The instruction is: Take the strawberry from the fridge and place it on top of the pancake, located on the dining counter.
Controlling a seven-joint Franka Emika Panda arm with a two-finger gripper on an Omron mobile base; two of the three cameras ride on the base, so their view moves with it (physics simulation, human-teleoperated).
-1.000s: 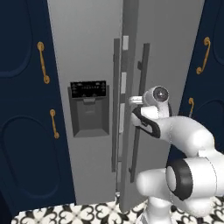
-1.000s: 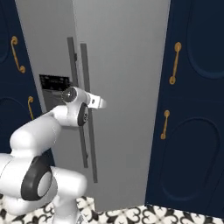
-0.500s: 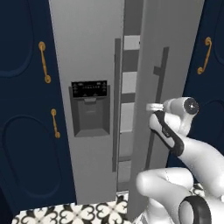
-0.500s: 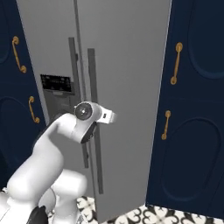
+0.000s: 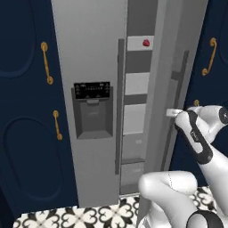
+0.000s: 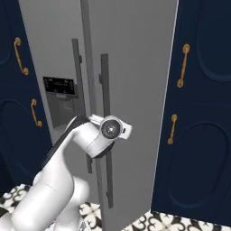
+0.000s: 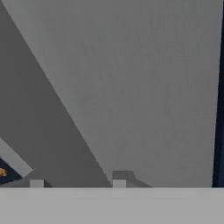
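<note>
Inside, small rounded red strawberry (image 5: pixel 145 42) sits on a white shelf of the smooth grey steel fridge (image 5: pixel 93 58), right door ajar. Claw (image 5: pixel 171 112) at door's edge; spread unclear.

Tall navy cabinets (image 5: pixel 24 111) with raised oval panels stand to either side, each carrying curved brass handles (image 5: pixel 46 63). The floor (image 5: pixel 89 217) is tiled in a black-and-white floral pattern. Light is even and soft, with no hard shadows on the cabinet fronts.
</note>
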